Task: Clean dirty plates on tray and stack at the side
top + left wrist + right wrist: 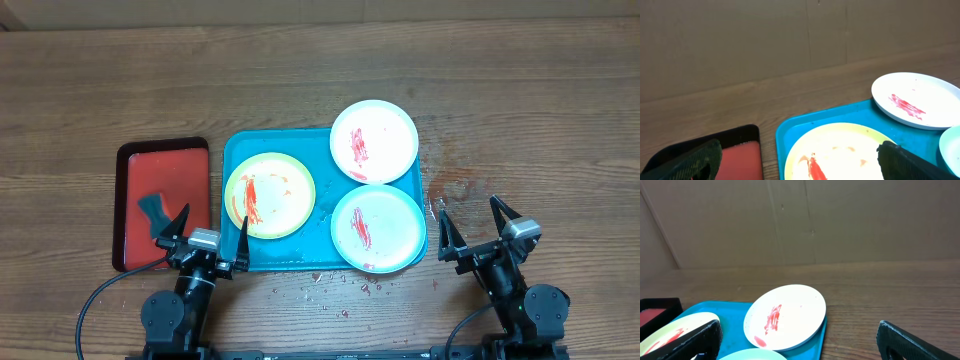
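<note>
The turquoise tray (238, 150) holds three sauce-smeared plates: a yellow-green rimmed plate (270, 195) at its left, a white plate (374, 141) at its back right, a pale aqua plate (378, 228) at its front right. My left gripper (208, 232) is open and empty at the tray's front left corner; its wrist view shows the yellow-green plate (840, 150), the white plate (920, 99) and the tray (790, 131). My right gripper (478, 228) is open and empty over bare table right of the tray; its wrist view shows the white plate (785, 317).
A smaller red tray (163, 168) with a dark rim lies left of the turquoise tray, with a dark sponge-like object (154, 208) on it. Red sauce specks (365, 287) dot the wood in front of the tray. A wet patch (455, 187) marks the table at right.
</note>
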Robot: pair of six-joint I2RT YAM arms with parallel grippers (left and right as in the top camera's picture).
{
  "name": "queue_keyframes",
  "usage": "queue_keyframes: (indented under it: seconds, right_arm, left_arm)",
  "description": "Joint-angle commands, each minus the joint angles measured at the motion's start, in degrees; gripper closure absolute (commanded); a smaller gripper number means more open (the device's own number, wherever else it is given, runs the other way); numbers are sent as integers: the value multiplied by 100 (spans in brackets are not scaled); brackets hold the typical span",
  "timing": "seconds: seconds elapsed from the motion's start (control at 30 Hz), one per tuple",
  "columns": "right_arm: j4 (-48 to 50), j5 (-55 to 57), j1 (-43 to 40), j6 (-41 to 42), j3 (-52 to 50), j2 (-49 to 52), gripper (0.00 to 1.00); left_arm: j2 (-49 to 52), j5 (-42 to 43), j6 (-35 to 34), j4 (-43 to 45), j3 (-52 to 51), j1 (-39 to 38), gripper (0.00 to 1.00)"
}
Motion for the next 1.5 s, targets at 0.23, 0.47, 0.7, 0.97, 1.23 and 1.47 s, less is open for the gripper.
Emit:
queue_keyframes:
  seconds: [0.23,0.47,0.7,0.97,1.23,1.47]
  right_arm:
    - [35,39,26,-20,-59,-57,0]
    - [35,39,26,-20,-59,-57,0]
    - [52,37,26,-20,-59,-57,0]
    - [39,-17,26,2,-59,-57,0]
    - [22,-417,26,42,-33,-57,0]
    - [-595,-656,26,195,404,-28,0]
  left_arm:
    - [-59,39,151,2,-22,48,0]
    - [-59,39,151,2,-22,48,0]
    - [-61,39,151,2,-22,48,0]
    - [-61,39,151,4,-22,48,0]
    - [-59,50,144,-4,-22,46,0]
    - [-59,90,-553,188,-15,48,0]
